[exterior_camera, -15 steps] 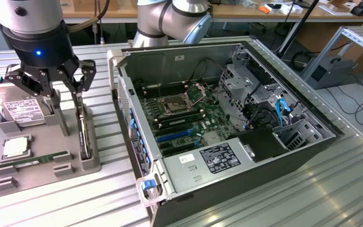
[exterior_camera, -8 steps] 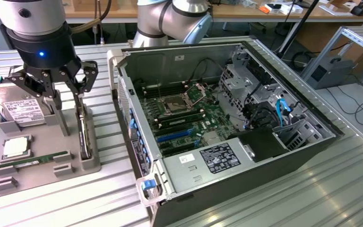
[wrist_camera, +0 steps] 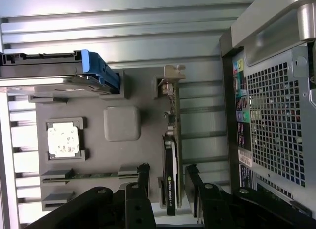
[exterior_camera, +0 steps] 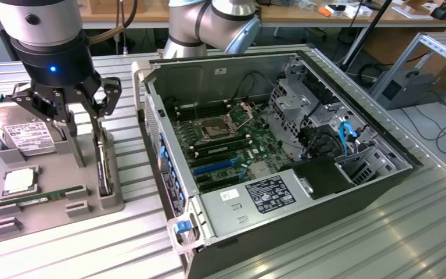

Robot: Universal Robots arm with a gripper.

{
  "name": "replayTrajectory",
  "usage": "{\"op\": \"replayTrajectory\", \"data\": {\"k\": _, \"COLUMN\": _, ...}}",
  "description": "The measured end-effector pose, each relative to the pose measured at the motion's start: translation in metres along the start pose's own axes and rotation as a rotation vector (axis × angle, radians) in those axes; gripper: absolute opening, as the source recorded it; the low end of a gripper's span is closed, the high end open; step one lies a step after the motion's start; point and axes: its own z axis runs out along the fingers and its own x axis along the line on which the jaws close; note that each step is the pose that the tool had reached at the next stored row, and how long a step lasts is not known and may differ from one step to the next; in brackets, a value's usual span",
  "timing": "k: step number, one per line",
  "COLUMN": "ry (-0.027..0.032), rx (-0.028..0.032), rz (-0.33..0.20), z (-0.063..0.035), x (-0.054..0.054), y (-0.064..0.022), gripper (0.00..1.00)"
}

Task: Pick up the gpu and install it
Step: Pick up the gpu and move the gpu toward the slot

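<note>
From where I stand, the gripper hangs part open astride the gpu, upright on edge in the grey holder at nine o'clock from the open case in the exterior view, and it would do best to centre squarely and pinch the flat faces evenly.

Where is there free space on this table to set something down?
Widest: bare table right of the case in the exterior view. Another patch lies along the tray's camera-side edge. The strip between tray and case is narrow. The tray is crowded: drive, CPU, RAM, and the gpu under the open gripper.
</note>
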Motion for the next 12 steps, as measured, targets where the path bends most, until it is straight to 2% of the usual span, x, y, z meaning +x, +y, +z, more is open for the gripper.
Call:
{"op": "replayTrajectory", "data": {"k": 8, "ry": -0.0003, "rx": 0.003, "rz": 0.0, "z": 0.0037, "x": 0.0, "y": -0.0008, "gripper": 0.42}}
{"op": "replayTrajectory", "data": {"k": 12, "ry": -0.0003, "rx": 0.0033, "rz": 0.0, "z": 0.005, "x": -0.0002, "y": -0.0043, "gripper": 0.42}}
